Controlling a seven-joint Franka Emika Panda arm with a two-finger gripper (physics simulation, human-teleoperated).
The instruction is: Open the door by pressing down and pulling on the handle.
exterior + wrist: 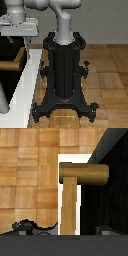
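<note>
**Handle under the wrist, not yet gripped**

Handle (84, 174) — brass lever bar, its stub (69, 203) joined to the door (116, 188), a dark panel at the exterior view's left. Lever lay directly beneath the fingers (27, 226), long axis running along the door edge. Fingers appeared spread and empty — only dark tips showed. Pedestal (65, 75) stood well apart. No containers present.

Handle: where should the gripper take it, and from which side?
Probably the handle's long slim bar, away from the thick stub that meets the door. Come from above: the open gripper lines up with the bar, with a finger on each side, so closing across its flat-sided section should hold for pressing down.
</note>
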